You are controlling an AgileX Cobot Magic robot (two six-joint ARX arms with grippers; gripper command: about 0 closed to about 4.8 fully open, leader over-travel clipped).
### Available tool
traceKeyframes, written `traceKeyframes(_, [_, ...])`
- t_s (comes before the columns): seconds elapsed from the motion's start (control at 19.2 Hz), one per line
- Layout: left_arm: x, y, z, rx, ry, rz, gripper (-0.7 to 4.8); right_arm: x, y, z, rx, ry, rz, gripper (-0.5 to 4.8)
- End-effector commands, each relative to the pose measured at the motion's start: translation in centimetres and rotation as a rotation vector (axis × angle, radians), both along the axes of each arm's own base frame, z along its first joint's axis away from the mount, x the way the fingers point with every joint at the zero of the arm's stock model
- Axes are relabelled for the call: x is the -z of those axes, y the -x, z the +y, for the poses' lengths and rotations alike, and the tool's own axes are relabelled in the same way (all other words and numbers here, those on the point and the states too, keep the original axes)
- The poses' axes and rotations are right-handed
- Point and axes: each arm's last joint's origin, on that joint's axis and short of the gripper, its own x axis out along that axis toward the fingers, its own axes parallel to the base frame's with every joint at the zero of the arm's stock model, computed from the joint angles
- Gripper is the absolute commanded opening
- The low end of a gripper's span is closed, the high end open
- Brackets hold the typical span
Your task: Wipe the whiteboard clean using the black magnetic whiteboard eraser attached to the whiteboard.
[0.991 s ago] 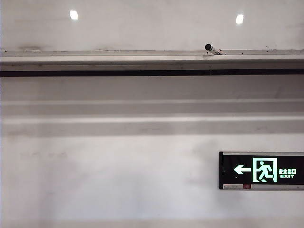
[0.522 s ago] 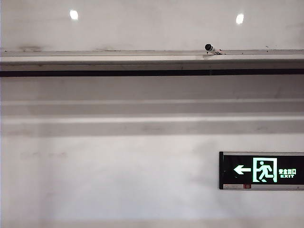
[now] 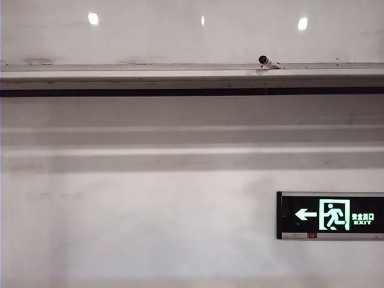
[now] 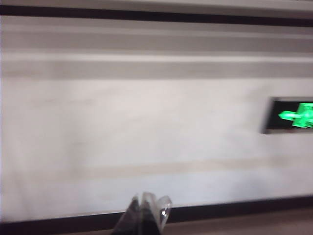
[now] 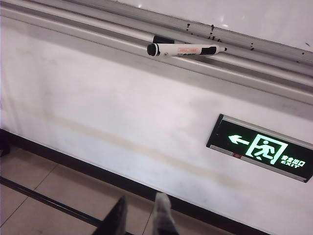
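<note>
The left claw (image 4: 143, 211) shows only in its own wrist view, as a blurred pair of clear fingertips pressed together with nothing between them, hanging in front of a matte white wall (image 4: 146, 122) with the dark baseboard (image 4: 234, 208) just behind the tips. The right claw (image 5: 139, 215) appears in the right wrist view as two fingertips, one dark and one pale, standing a little apart with bare floor tile (image 5: 63, 188) visible in the gap and nothing held; it hovers over the floor near the foot of the same wall. Outward from there, a green exit sign (image 5: 261, 148) with a left-pointing arrow is fixed to the wall, and higher up runs a pale metal rail (image 5: 98, 36) on which a marker pen (image 5: 187, 49) with a white barrel and black ends lies slantwise. Above the rail begins the whiteboard (image 5: 244, 17), its glossy surface speckled with small dark marks close to the lower edge. In the exterior view neither arm is visible; the whiteboard (image 3: 180, 36) fills the upper band, reflecting round light spots and carrying faint grey smears near its lower edge, the rail (image 3: 150, 72) runs along beneath it with the marker's dark end (image 3: 264, 60) resting toward the right part, and the exit sign (image 3: 330, 216) sits low on the wall at the right. A black eraser may be somewhere on the board, but none can be made out in these views.
</note>
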Motion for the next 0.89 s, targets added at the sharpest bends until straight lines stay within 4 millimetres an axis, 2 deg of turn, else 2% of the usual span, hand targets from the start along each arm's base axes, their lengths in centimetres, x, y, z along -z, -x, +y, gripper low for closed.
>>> traceKeyframes(0.05, [-0.10, -0.01, 0.15, -0.055, -0.055, -0.015, -0.06, -0.21, 0.03, 0.01, -0.004, -0.007, -0.014, 0.76])
traceKeyframes(0.89, [-0.09, -0.01, 0.19, -0.068, -0.068, -0.015, 0.02, -0.21, 0.03, 0.01, -0.004, -0.008, -0.015, 0.76])
